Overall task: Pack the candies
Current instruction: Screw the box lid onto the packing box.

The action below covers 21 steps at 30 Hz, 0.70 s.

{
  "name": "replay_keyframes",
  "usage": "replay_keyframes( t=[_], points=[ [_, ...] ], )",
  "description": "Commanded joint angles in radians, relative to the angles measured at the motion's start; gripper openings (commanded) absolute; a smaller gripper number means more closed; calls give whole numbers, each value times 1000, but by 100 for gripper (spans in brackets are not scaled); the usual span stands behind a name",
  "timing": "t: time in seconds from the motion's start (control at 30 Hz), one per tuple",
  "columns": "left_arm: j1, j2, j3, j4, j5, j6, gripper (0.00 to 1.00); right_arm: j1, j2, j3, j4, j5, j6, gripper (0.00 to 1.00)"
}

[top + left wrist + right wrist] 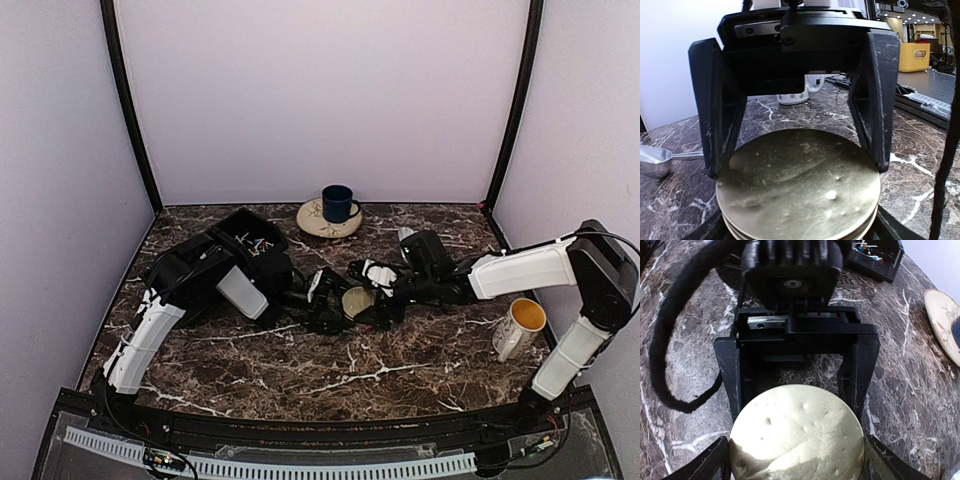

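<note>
A gold lid (pixel 356 299) sits mid-table between both grippers. In the left wrist view the lid (pixel 800 190) fills the gap between my left gripper's (pixel 797 167) fingers, which hold the jar under it. My right gripper (pixel 797 460) opens on the opposite side, its fingers at the lid's (pixel 797 435) edges. The jar body is hidden; only a ridged band shows below the lid. The candies (pixel 256 241) are tiny coloured bits in the black tray (pixel 240 228) at the back left. They also show in the right wrist view (pixel 867 248).
A blue mug (pixel 337 203) stands on a patterned plate (pixel 312 222) at the back. A white mug with a yellow inside (pixel 520 326) stands at the right, by the right arm. A metal scoop (pixel 655 160) lies beside the lid.
</note>
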<state>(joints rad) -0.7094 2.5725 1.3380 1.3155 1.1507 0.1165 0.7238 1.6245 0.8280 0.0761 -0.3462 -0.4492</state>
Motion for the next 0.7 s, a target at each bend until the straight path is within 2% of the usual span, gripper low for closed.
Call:
replay_keyframes(
  t=[0.0, 0.33, 0.53, 0.67],
  points=[
    [6, 154, -95, -171, -61, -11, 71, 58, 15, -23, 100, 218, 184, 86],
    [5, 150, -101, -178, -82, 3, 71, 161, 25, -64, 211, 551, 438, 88],
    [5, 148, -102, -180, -85, 4, 71, 178, 14, -60, 210, 624, 507, 90],
    [5, 148, -103, -180, -88, 5, 71, 180, -1, -54, 191, 613, 520, 93]
  ],
)
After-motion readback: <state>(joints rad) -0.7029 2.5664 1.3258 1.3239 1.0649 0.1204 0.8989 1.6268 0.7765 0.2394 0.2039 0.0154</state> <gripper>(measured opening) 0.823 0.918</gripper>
